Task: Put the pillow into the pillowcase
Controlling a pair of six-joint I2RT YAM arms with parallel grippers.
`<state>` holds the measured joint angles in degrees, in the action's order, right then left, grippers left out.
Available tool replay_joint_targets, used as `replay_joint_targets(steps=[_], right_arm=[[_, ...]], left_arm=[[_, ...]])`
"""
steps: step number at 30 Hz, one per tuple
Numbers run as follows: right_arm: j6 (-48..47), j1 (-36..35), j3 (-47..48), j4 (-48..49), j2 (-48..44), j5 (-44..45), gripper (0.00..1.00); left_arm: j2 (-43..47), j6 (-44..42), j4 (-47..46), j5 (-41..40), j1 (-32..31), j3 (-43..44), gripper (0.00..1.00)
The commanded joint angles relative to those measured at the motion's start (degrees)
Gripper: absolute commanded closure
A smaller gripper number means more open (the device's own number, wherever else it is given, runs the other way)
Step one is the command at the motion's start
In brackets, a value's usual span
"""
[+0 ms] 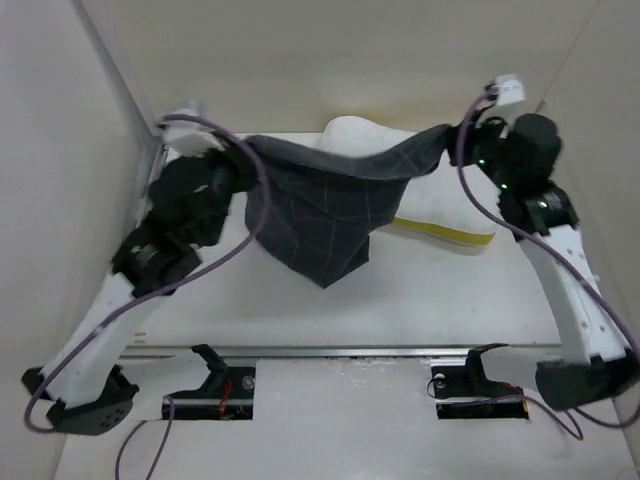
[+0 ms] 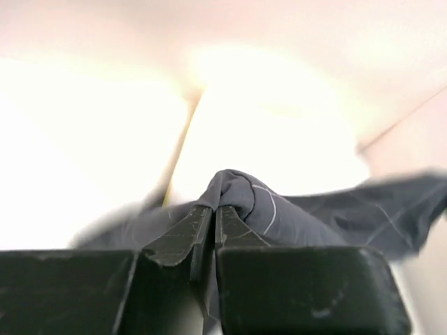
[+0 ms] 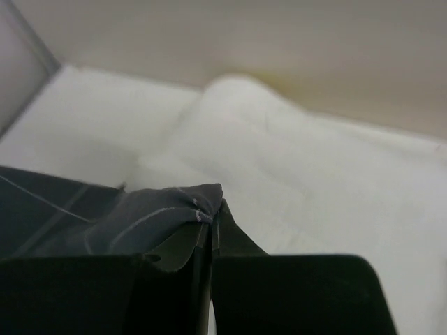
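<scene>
The dark grey checked pillowcase hangs stretched between my two grippers above the table, its lower part sagging to a point. My left gripper is shut on its left corner. My right gripper is shut on its right corner. The white pillow with a yellow band lies flat behind and under the pillowcase, at the back right of the table. It also fills the right wrist view. Most of the pillow's left half is hidden by the fabric.
Pale walls close in the table on the left, back and right. A metal rail runs along the near table edge, with two black mounts below it.
</scene>
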<state>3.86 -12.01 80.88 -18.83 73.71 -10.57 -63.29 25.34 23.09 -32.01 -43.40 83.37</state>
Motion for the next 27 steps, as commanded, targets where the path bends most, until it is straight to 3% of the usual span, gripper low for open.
replay_joint_targets(steps=[1, 6, 10, 13, 15, 16, 18, 19, 22, 25, 27], right_arm=[[-0.43, 0.41, 8.05, 1.52, -12.0, 4.58, 1.0], [-1.22, 0.41, 15.77, -0.15, -19.74, 6.43, 1.0], [-1.75, 0.41, 24.72, -2.6, -18.79, 7.05, 1.0], [-1.75, 0.41, 34.12, -7.34, -11.68, 2.77, 1.0], [-1.75, 0.41, 38.8, -9.55, -3.87, -0.49, 1.0], [-1.75, 0.41, 43.18, -11.39, -0.97, -4.77, 1.0], [-1.75, -0.37, 46.89, -11.93, 7.53, -8.75, 1.0], [-1.75, -0.99, 48.56, -11.93, 10.28, -10.25, 1.0], [-1.75, -6.43, 54.1, -11.4, 20.39, -11.94, 1.0], [-4.29, -13.81, 59.9, -7.2, 29.36, -7.21, 1.0], [-4.3, -17.94, 66.9, -4.39, 34.19, -1.77, 1.0]], left_arm=[[6.32, -13.2, -4.99, -2.1, 0.24, 9.84, 1.0], [6.86, -20.32, -4.99, -2.09, 0.24, 22.16, 1.0], [5.37, -25.86, -6.21, -7.35, 0.24, 31.31, 1.0], [3.53, -32.0, -10.33, -14.99, 0.24, 34.14, 1.0], [1.78, -36.39, -14.19, -24.29, -0.37, 34.66, 1.0], [1.24, -42.07, -20.13, -29.98, -0.37, 33.62, 1.0], [0.37, -49.3, -27.62, -33.28, -0.37, 31.69, 1.0], [-0.34, -53.17, -36.1, -34.6, -0.37, 29.33, 1.0], [-2.79, -58.91, -38.38, -34.08, -0.37, 30.35, 1.0], [-5.17, -66.36, -45.3, -33.56, -0.37, 30.36, 1.0], [-6.75, -72.95, -56.11, -32.69, -0.37, 29.57, 1.0]])
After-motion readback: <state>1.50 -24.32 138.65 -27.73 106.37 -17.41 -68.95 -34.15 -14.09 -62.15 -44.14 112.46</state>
